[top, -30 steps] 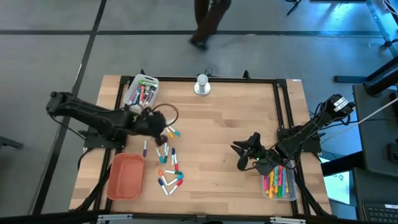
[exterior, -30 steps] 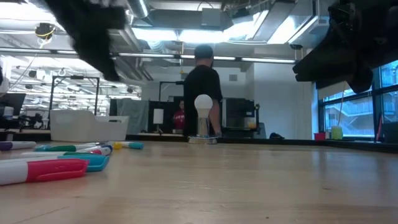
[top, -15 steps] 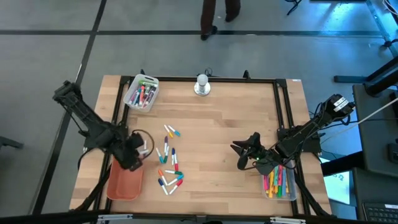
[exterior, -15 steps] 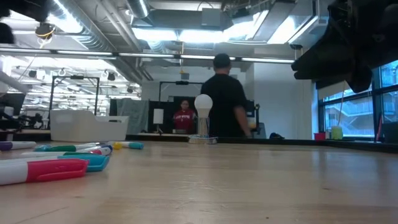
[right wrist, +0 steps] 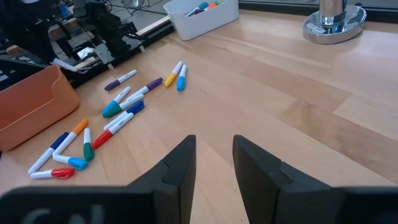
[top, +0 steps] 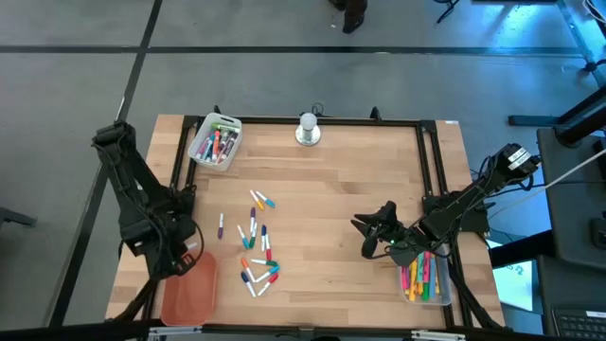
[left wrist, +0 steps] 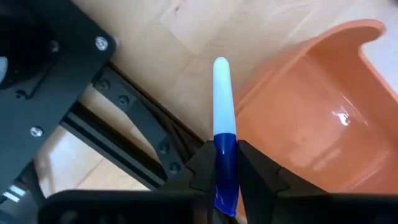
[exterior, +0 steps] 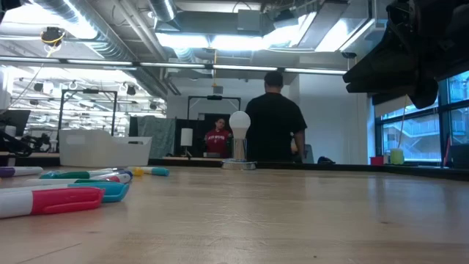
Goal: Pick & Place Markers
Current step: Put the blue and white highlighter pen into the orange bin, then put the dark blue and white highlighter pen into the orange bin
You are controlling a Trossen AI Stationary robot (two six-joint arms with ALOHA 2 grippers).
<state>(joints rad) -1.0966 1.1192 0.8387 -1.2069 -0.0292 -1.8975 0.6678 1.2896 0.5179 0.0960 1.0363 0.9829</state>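
Note:
My left gripper (top: 178, 258) hovers at the table's near left, just beside the orange tray (top: 189, 290), shut on a white-barrelled marker with a blue cap (left wrist: 222, 106). In the left wrist view the tray (left wrist: 323, 124) lies right beside the marker's free end. Several loose markers (top: 254, 242) lie flat on the wood left of the table's middle; they also show in the right wrist view (right wrist: 121, 106) and the low view (exterior: 58, 196). My right gripper (top: 367, 237) waits open above the table's right half (right wrist: 211, 167). My left gripper pinches the marker's blue cap end (left wrist: 225, 146) between its two fingers (left wrist: 200, 167). The marker lies along the fingers, and its white barrel (left wrist: 221, 87) sticks out past the tips. It is lifted clear, above the table edge and the tray's rim.
A white tray of markers (top: 216, 139) stands at the far left corner, a clear tray of markers (top: 424, 278) at the near right edge. A bulb on a metal base (top: 308, 129) stands at the far edge. A person (exterior: 275, 125) stands beyond the table.
My left gripper has swung from over the loose markers toward the table's near left corner, carrying the marker, and now hangs beside the orange tray. The person behind the table has walked off to the right.

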